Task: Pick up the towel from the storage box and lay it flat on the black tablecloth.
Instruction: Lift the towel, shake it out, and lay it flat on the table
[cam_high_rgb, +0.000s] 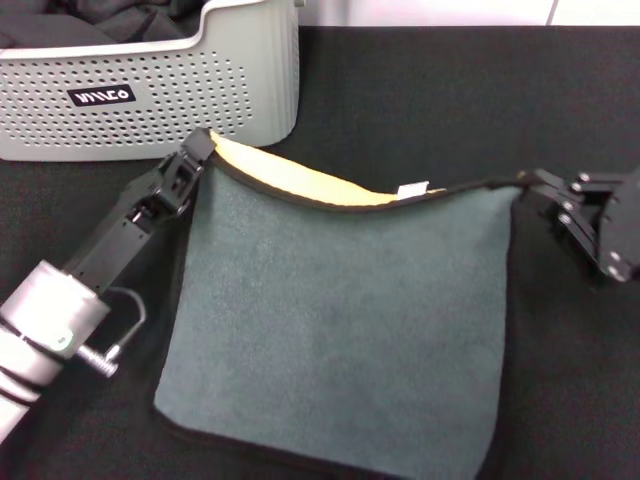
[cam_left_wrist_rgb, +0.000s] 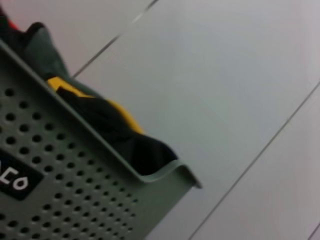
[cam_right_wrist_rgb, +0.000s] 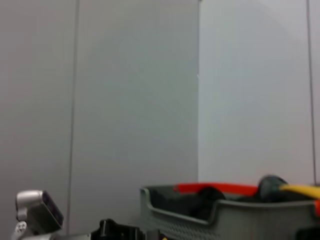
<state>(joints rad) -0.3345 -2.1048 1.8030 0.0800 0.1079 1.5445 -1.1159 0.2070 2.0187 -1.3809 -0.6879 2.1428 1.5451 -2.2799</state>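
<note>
**Two grippers hold towel stretched over black cloth**

A black label (cam_high_rgb: 101, 96) with white letters sits on the front wall of the storage box (cam_high_rgb: 150, 110); the lettering is too blurred to read with certainty. The pale grey, hole-dotted box stands at the far left of the black tablecloth (cam_high_rgb: 420, 90), with dark cloths (cam_high_rgb: 90, 20) heaped inside, and bits of yellow and red among them in the wrist views.

The towel (cam_high_rgb: 340, 320) is out of the box, held up above the tablecloth just in front of it, grey-green side showing. Its black hem runs round the edges; along the far edge the yellow reverse (cam_high_rgb: 290, 178) folds into sight beside a small white tag (cam_high_rgb: 412, 188).

The left gripper (cam_high_rgb: 198, 152) is clamped on the towel's far left corner, the right gripper (cam_high_rgb: 540, 187) on its far right corner, the far edge sagging between them. Behind the table rises a plain pale panelled wall (cam_right_wrist_rgb: 135, 90).
</note>
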